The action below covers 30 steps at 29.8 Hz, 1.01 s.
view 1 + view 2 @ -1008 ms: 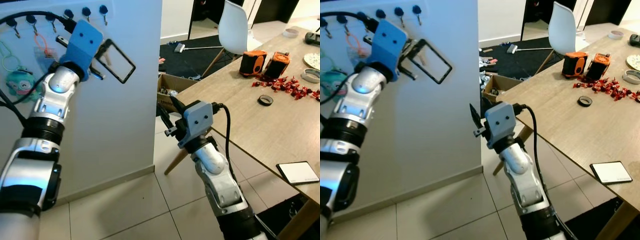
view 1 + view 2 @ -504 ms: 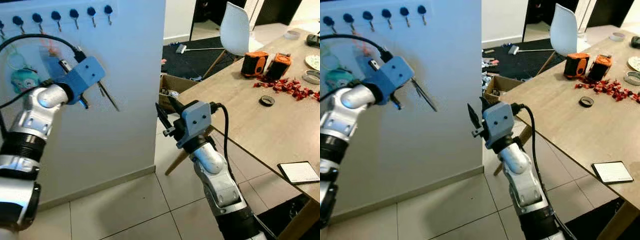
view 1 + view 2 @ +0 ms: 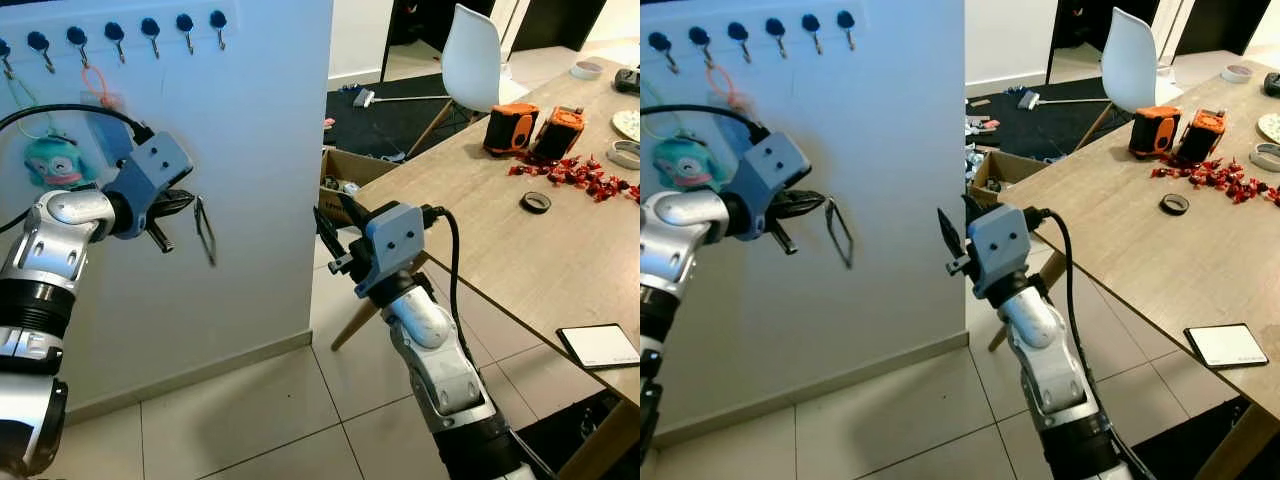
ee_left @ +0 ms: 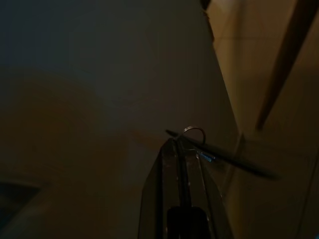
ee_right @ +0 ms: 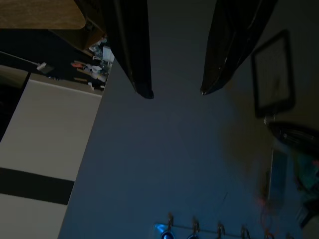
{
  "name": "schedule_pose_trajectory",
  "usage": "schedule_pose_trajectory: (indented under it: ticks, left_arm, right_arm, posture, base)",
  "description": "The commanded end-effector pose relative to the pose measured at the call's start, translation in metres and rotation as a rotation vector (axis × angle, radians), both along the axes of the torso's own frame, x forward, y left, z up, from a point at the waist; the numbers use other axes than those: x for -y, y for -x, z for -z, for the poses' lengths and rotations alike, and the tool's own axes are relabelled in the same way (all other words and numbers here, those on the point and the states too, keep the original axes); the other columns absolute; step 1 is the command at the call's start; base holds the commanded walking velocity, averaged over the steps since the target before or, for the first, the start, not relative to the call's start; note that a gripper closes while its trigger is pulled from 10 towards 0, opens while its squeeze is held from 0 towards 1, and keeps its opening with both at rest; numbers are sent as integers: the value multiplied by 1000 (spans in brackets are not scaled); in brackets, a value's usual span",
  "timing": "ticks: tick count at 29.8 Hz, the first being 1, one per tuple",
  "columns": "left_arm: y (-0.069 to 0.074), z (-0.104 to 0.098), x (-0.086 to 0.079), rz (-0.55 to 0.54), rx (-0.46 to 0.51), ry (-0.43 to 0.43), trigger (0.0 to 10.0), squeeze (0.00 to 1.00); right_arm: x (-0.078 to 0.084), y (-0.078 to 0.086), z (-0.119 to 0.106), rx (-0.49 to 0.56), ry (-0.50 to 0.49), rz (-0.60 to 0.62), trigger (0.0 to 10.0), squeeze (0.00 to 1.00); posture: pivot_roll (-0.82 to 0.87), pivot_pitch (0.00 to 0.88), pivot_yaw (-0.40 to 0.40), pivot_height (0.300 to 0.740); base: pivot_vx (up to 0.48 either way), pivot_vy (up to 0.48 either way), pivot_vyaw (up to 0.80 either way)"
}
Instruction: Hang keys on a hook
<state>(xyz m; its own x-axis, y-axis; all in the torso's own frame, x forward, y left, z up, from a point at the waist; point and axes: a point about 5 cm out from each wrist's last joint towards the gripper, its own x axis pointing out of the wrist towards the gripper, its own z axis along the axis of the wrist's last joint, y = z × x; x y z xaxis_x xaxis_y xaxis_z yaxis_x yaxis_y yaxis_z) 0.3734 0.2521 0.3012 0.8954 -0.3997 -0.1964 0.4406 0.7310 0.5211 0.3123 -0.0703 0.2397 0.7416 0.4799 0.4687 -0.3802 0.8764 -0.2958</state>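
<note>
My left gripper (image 3: 186, 204) is shut on the ring of a key tag, a thin black rectangular frame (image 3: 205, 231) that hangs edge-on below the fingers. It is held in front of the white wall, below and to the right of the row of black hooks (image 3: 118, 32). In the dark left wrist view the closed fingers (image 4: 180, 164) pinch the metal ring (image 4: 194, 131). A teal plush keychain (image 3: 54, 163) and an orange loop (image 3: 94, 83) hang from hooks at the left. My right gripper (image 3: 331, 216) is open and holds nothing, at mid height beside the wall's corner.
A wooden table (image 3: 500, 240) stands on the right with two orange tools (image 3: 528, 127), red wrappers (image 3: 572, 172), a tape roll (image 3: 531, 201) and a white card (image 3: 598, 345). Behind are a white chair (image 3: 470, 55) and a cardboard box (image 3: 343, 172). Tiled floor lies below.
My left arm has dropped from the hook row, down and closer to the wall. The key tag has swung from face-on to edge-on. The right arm has hardly moved.
</note>
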Motion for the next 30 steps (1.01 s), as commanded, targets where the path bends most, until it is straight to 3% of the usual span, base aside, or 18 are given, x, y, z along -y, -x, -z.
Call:
schedule_pose_trajectory:
  ticks: [1, 2, 4, 7, 9, 14, 19, 30]
  left_arm:
    - [-3, -18, -1, -49, 20, 187, 10000, 0]
    - [-6, -24, -1, -84, 24, 282, 10000, 0]
    - [-6, -24, -1, -84, 24, 282, 10000, 0]
    - [-14, -48, -6, -239, 60, 550, 10000, 0]
    - [-16, -55, -7, -281, 81, 596, 10000, 0]
    - [-14, -75, -1, -322, 148, 633, 10000, 0]
    - [-13, -97, -2, -434, 293, 678, 10000, 0]
    - [-11, -118, 26, -335, 370, 630, 10000, 0]
  right_arm:
    - [-3, 0, 4, -10, -4, -15, 10000, 0]
    - [-3, 0, 4, -10, -4, -16, 10000, 0]
    - [-3, 0, 4, -10, -4, -16, 10000, 0]
    - [-3, 0, 3, -9, -7, -13, 10000, 0]
    - [-3, 0, 3, -8, -7, -12, 10000, 0]
    - [-1, 0, 4, -9, -6, -6, 10000, 0]
    - [-2, 0, 3, -8, -6, -8, 10000, 0]
    - [-2, -1, 3, -6, -6, -7, 10000, 0]
  posture:
    - [57, 231, 48, 740]
    - [58, 230, 49, 740]
    - [58, 230, 49, 740]
    - [55, 230, 50, 740]
    - [53, 229, 51, 740]
    - [49, 228, 51, 740]
    - [49, 227, 46, 740]
    - [45, 223, 46, 740]
  base:
    - [0, 0, 0]
    - [0, 0, 0]
    - [0, 0, 0]
    - [0, 0, 0]
    - [0, 0, 0]
    - [0, 0, 0]
    - [0, 0, 0]
    - [0, 0, 0]
